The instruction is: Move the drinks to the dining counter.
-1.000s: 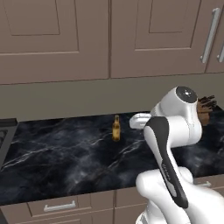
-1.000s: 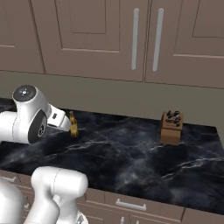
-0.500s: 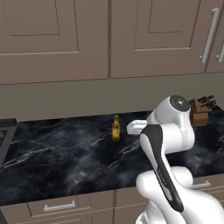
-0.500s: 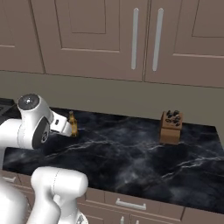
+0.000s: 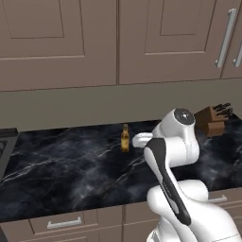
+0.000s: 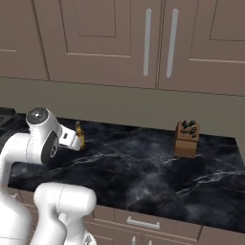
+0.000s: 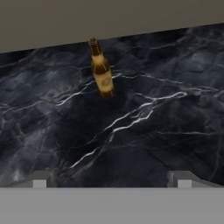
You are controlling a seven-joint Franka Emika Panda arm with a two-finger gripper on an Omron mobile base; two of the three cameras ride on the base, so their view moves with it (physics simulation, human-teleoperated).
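Your hand [image 7: 111, 177] is wide open, well short of the upright beer bottle [image 7: 101, 70] on the counter [image 7: 144, 131]; a careless approach could topple this slim bottle.

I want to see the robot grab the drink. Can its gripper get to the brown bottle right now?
Probably yes. The beer bottle stands upright and alone on the marble worktop, with bare stone between it and the open gripper. The knife block stands far off to the side.
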